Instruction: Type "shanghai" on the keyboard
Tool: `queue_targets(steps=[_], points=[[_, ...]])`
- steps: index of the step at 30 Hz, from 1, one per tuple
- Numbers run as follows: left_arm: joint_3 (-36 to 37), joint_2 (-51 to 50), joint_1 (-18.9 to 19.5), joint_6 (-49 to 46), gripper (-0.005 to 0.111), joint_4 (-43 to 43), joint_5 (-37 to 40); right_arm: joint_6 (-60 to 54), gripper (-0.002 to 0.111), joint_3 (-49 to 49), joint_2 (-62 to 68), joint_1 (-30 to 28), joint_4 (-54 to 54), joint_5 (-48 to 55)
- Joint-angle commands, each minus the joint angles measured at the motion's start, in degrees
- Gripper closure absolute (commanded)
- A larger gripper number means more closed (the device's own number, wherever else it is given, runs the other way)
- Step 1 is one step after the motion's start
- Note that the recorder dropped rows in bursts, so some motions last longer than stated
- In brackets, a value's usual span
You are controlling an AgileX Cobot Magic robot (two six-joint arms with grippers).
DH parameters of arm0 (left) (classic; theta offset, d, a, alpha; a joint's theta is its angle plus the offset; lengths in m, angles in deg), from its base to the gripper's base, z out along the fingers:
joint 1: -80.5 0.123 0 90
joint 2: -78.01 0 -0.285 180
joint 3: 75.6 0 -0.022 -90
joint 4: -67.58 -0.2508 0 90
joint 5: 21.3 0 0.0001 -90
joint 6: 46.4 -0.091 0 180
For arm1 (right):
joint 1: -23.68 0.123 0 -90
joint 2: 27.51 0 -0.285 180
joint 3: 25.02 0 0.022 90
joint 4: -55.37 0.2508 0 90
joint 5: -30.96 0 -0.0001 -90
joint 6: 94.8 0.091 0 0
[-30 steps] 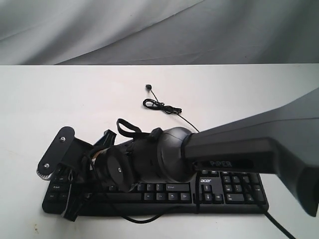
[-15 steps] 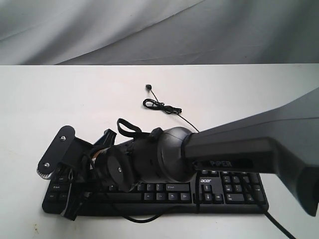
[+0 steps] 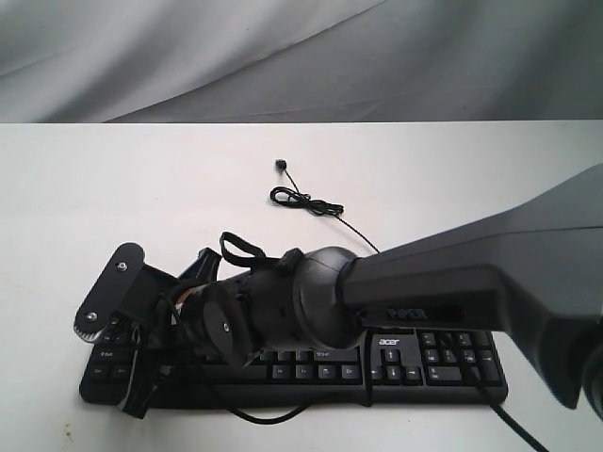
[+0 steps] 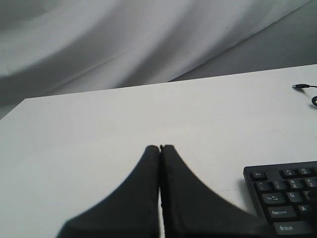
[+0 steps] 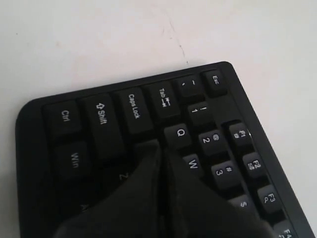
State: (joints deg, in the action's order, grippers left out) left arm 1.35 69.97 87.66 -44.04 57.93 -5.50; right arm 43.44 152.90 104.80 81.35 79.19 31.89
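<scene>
Both pinched shut, my left hand [image 4: 159, 148] sits off the nine o'clock end of the keyboard [image 3: 429, 363] at the surface's [image 3: 452, 188] six o'clock, my right hand [image 5: 159, 148] tip near A; it's stiff, light plastic, so I tap keycaps squarely.

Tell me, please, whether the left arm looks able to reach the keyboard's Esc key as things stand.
Probably yes: the left tool, shut, is over bare table beside the keyboard, nothing between it and Esc; the right tool sits further in, beside Q.
</scene>
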Motion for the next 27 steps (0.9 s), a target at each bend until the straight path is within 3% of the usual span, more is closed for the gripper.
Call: queue_targets(steps=[1, 23, 27], points=[[0.3, 0.2, -0.4, 0.3, 0.107, 0.1, -0.6, -0.1, 0.108, 0.3, -0.1, -0.5, -0.4, -0.9], [0.3, 0.2, -0.4, 0.3, 0.107, 0.1, -0.6, -0.2, 0.108, 0.3, -1.1, -0.8, -1.0, 0.2], [0.3, 0.2, -0.4, 0.3, 0.107, 0.1, -0.6, 0.0, 0.108, 0.3, -3.7, -2.0, -1.5, 4.4]])
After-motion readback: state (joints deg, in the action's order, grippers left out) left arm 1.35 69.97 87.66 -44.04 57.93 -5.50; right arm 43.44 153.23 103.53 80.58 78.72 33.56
